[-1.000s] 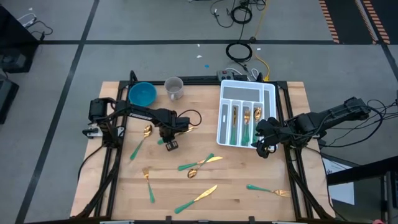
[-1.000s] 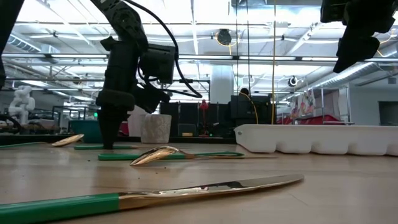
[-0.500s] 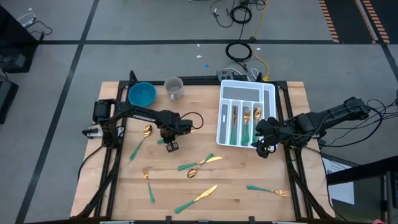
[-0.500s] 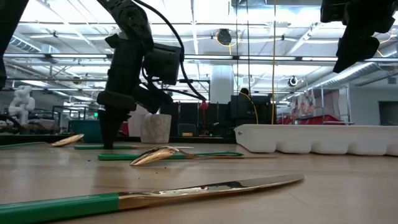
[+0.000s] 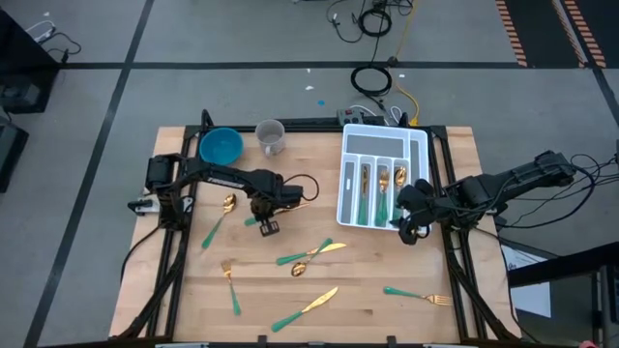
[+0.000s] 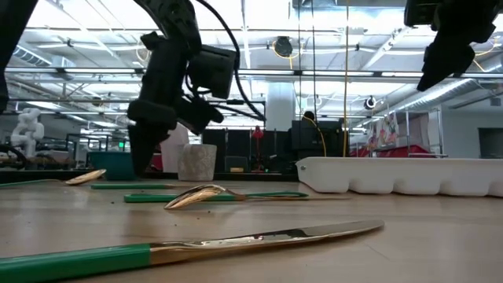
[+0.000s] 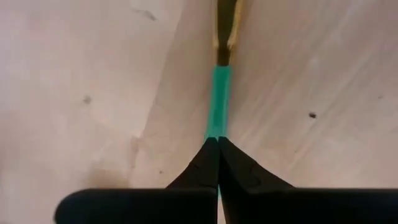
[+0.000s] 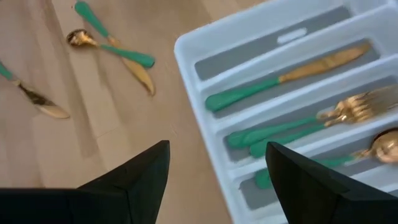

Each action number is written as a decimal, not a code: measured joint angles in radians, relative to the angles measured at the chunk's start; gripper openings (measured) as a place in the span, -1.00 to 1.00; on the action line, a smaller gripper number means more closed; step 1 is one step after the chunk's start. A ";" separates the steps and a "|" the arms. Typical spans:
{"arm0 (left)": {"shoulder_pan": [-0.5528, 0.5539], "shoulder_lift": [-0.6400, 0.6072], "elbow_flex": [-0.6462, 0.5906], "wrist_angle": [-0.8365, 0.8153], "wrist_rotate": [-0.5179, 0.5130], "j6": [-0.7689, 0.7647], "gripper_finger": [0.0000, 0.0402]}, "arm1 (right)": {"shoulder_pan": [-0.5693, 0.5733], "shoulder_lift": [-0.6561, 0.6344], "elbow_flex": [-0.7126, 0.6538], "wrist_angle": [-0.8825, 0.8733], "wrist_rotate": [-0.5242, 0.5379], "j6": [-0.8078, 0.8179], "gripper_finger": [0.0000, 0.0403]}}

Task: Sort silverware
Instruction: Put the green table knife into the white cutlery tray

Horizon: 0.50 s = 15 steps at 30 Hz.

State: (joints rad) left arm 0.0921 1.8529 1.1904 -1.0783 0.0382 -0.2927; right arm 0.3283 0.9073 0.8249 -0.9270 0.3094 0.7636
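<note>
My left gripper (image 7: 217, 142) points down, shut, with nothing between its fingers. It hangs just above a teal-handled, gold-headed piece of silverware (image 7: 219, 99), which lies flat on the table (image 6: 130, 186); the fingertips (image 6: 141, 167) are clear of it. My right gripper (image 8: 217, 152) waits open above the near right corner of the white tray (image 5: 423, 145). The tray holds a knife (image 8: 286, 78), forks (image 8: 298, 124) and a spoon (image 8: 385, 146). Loose on the wood lie a spoon (image 5: 221, 215), a fork (image 5: 232, 285), a crossed spoon and knife (image 5: 309, 256), a knife (image 5: 305, 309) and a fork (image 5: 418, 295).
A blue bowl (image 5: 221, 146) and a grey cup (image 5: 271, 136) stand at the far left of the table. Dark frame rails run along the table's left and right edges. Bare wood lies between the left gripper and the tray.
My left gripper has risen off the table, where its fingertips stood a second ago. The teal-handled piece under it has stayed flat on the wood.
</note>
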 joint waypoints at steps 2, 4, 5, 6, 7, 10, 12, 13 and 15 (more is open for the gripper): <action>0.001 -0.016 0.008 -0.005 -0.023 -0.012 -1.00 | -0.002 0.009 0.000 0.024 0.026 -0.032 0.29; 0.002 -0.053 0.008 -0.035 -0.042 -0.021 -1.00 | -0.011 0.037 0.000 0.048 0.025 -0.075 0.30; 0.002 -0.080 0.008 -0.037 -0.050 -0.028 -1.00 | -0.018 0.059 0.000 0.053 0.015 -0.098 0.31; -0.001 -0.110 0.008 -0.034 -0.057 -0.037 -1.00 | -0.026 0.088 0.000 0.054 -0.001 -0.120 0.32; -0.003 -0.146 0.005 -0.033 -0.065 -0.042 -1.00 | -0.036 0.122 0.000 0.060 -0.014 -0.141 0.33; -0.011 -0.275 -0.002 -0.025 -0.080 -0.083 -0.95 | -0.076 0.233 0.000 0.152 -0.051 -0.211 0.34; -0.013 -0.358 -0.012 -0.024 -0.082 -0.122 -0.91 | -0.109 0.310 0.009 0.249 -0.094 -0.263 0.34; -0.016 -0.398 -0.018 -0.016 -0.085 -0.142 -0.90 | -0.125 0.351 0.024 0.290 -0.114 -0.292 0.34; -0.020 -0.465 -0.030 0.001 -0.094 -0.147 -0.88 | -0.159 0.427 0.063 0.346 -0.149 -0.336 0.34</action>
State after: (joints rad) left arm 0.0719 1.3879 1.1607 -1.0772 -0.0556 -0.4399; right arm 0.1693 1.3345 0.8883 -0.5807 0.1601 0.4274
